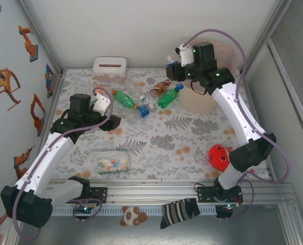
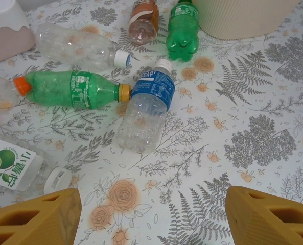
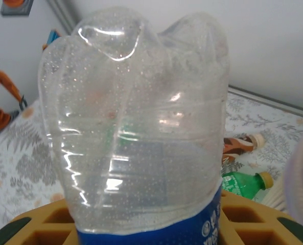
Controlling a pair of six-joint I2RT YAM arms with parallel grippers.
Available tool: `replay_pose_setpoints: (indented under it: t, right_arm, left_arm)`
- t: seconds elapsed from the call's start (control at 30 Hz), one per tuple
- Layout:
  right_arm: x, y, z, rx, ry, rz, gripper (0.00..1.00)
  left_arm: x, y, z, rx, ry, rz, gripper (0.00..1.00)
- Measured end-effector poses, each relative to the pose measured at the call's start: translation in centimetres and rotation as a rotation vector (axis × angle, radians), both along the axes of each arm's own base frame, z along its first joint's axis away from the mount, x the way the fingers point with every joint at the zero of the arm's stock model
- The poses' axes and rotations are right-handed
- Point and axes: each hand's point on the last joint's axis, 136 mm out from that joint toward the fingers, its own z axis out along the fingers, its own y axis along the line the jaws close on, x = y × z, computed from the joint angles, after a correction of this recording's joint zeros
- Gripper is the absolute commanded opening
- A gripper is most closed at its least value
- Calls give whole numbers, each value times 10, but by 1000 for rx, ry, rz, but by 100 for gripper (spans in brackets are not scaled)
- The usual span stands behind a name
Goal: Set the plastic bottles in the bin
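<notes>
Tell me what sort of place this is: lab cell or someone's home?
Probably a lab robot cell, not a home: white panel walls in a metal frame, a left arm and right arm bolted to a rail, and robot-arm stickers on the side wall.

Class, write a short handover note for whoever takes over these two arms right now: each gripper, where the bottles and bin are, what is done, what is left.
Left gripper: open, empty, hovering over the table.
Right gripper: shut on a clear bottle with a blue label, raised next to the bin.
Bin: far right of the table; inside hidden by the arm.
Done: one bottle lifted, not yet dropped in.
Left: drop it, then clear at least six lying on the table, such as a green bottle and a brown bottle.
</notes>
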Motion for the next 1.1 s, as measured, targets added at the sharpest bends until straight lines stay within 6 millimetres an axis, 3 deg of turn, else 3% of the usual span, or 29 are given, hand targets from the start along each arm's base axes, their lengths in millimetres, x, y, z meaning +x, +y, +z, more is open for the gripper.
replay_pose_setpoints:
  t: [0.23, 0.63, 0.8, 1.1]
  right_arm:
    - [27, -41, 35, 139, -17, -177, 33]
    - [69, -135, 49, 263, 0, -537, 26]
    - [86, -164, 35, 227, 21, -650, 24]
    - [104, -195, -31, 24, 145, -801, 24]
  left_arm:
    - [0, 0, 0, 1, -1, 0, 74]
    - [0, 1, 2, 1, -7, 2, 74]
    - [-1, 1, 3, 0, -12, 3, 74]
    - [-1, 2, 3, 1, -14, 5, 74]
